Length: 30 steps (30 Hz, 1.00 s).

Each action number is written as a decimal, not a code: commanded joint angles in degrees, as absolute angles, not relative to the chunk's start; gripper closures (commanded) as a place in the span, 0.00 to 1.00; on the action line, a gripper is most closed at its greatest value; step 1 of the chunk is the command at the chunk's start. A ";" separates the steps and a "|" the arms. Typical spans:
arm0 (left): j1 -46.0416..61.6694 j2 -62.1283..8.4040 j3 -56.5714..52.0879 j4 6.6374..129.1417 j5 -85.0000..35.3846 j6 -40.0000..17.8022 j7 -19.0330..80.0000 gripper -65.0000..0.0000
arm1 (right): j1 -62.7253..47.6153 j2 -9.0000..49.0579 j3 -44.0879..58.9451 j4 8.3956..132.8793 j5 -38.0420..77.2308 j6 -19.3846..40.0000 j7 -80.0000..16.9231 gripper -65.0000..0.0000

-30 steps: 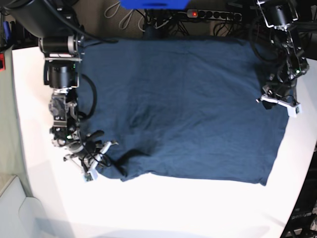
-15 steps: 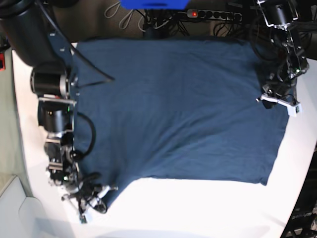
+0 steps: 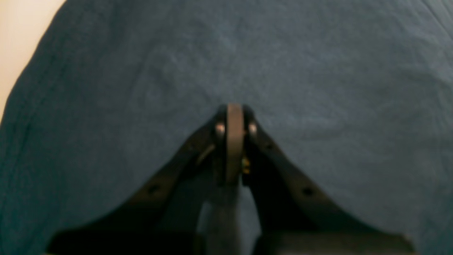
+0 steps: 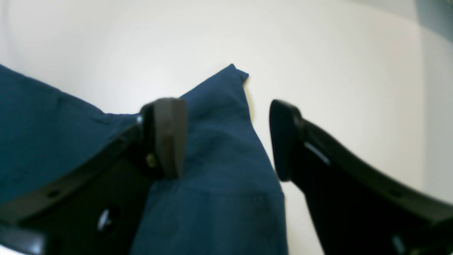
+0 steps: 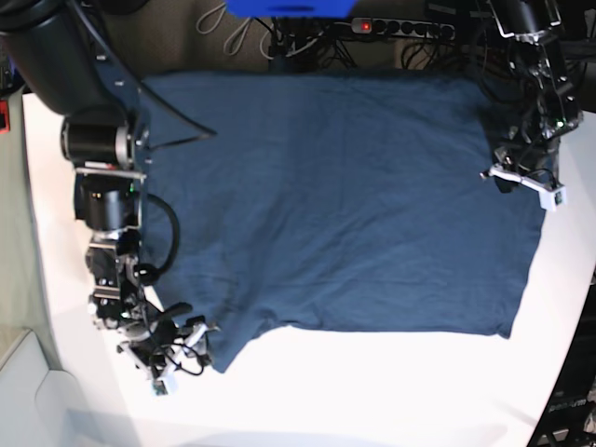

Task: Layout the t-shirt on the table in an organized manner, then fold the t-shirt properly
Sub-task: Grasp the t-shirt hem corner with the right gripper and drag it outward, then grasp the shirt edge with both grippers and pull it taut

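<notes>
The dark navy t-shirt (image 5: 335,205) lies spread nearly flat over the white table (image 5: 372,391). Its near-left corner (image 4: 231,76) comes to a point on the tabletop. My right gripper (image 5: 182,358) is open at that corner. In the right wrist view the right gripper (image 4: 226,141) has one of its fingers (image 4: 166,138) on each side of the cloth (image 4: 219,177), which lies loose between them. My left gripper (image 5: 521,182) sits at the shirt's right edge. In the left wrist view the left gripper (image 3: 234,113) is shut tight at the fabric (image 3: 318,71).
A power strip (image 5: 400,26), cables and a blue object (image 5: 289,7) lie beyond the table's back edge. The table's curved edge (image 5: 33,279) runs down the left behind my right arm. A strip of bare tabletop (image 3: 17,42) shows beside the shirt.
My right gripper dragged the shirt's near-left corner towards the front of the table, then opened and let it go. The left gripper stayed shut and barely shifted.
</notes>
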<state>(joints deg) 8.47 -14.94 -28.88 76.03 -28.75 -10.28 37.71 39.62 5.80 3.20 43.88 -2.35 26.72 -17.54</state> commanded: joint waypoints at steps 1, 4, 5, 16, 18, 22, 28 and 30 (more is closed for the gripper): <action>9.10 -15.16 -28.79 75.91 -26.95 -8.92 41.36 1.00 | 41.54 4.35 3.03 46.81 -1.27 26.51 -15.69 0.42; 9.10 -15.16 -28.79 75.91 -26.95 -8.92 41.36 1.00 | 39.60 1.63 3.03 49.71 -1.36 26.51 -15.96 0.42; 9.10 -15.16 -28.79 75.91 -26.95 -8.92 41.36 1.00 | 39.25 0.75 3.03 49.80 -1.45 26.51 -15.96 0.43; 8.04 -14.55 -33.10 92.26 -27.30 -8.92 44.35 1.00 | 29.41 3.38 3.12 49.80 -1.45 26.51 -16.31 0.94; 5.41 -14.29 -33.36 94.73 -29.85 -8.92 45.23 1.00 | 28.00 4.79 3.12 49.89 -1.45 26.51 -16.40 0.99; -1.54 -14.02 -32.57 89.01 -30.90 -8.92 45.05 1.00 | 24.75 7.43 3.30 49.98 -1.45 26.51 -16.40 0.97; -13.05 -14.20 -28.97 66.59 -28.35 -8.92 41.71 1.00 | 19.74 11.65 3.30 51.30 -1.45 26.51 -19.56 0.98; -14.81 -14.29 -28.00 59.65 -27.12 -8.92 36.79 1.00 | 17.71 12.97 3.30 54.02 -1.45 26.51 -23.78 0.98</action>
<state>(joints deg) -14.15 -13.28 -27.79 58.37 -26.96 -8.97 36.73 18.13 12.03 3.14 54.52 0.86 27.11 -19.97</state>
